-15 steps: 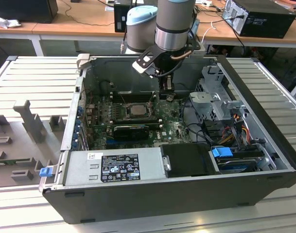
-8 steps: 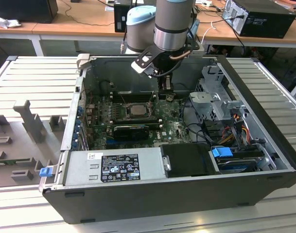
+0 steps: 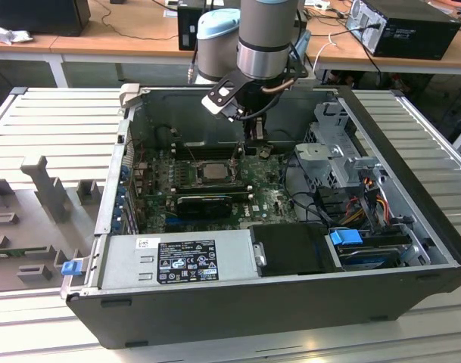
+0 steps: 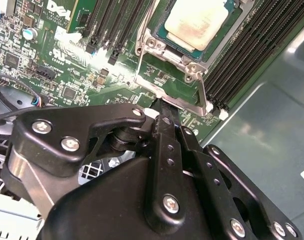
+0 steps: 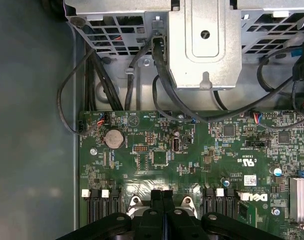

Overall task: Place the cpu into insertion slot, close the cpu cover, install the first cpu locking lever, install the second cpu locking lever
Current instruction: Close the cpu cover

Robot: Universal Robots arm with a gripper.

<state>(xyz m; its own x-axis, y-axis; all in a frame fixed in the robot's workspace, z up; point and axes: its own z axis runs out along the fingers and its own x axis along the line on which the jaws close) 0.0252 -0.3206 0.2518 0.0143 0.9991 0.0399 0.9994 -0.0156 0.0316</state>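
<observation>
The cpu (image 4: 194, 22) lies flat inside the insertion slot (image 4: 152, 44), its pale metal face up and uncovered. In the exterior view the cpu (image 3: 213, 171) sits near the middle of the motherboard (image 3: 268, 200), inside the open computer case (image 3: 412, 151).

The cpu cover (image 4: 189, 103) is raised off the insertion slot and stands at 1 side of it. Green board shows through its square window. The gripper (image 4: 163, 107) is just beside the insertion slot on that same side, with its 2 fingers pressed together. The tips meet the outer edge of the cpu cover. That thin edge is not nipped between them.

In the first wrist view the gripper (image 5: 162, 194) shows the same tight pairing, with 2 silver corners of the cover on either side of it. Long black memory slots (image 4: 241, 50) flank the insertion slot. Farther from the insertion slot, beyond the gripper, are a coin cell battery (image 5: 112, 138) and the metal drive cage (image 5: 201, 40) with black cables (image 5: 67, 107) running from it.

In the exterior view the gripper (image 3: 254, 134) hangs just to the right of the insertion slot, and the power supply (image 3: 177, 257) lies in front of it.
</observation>
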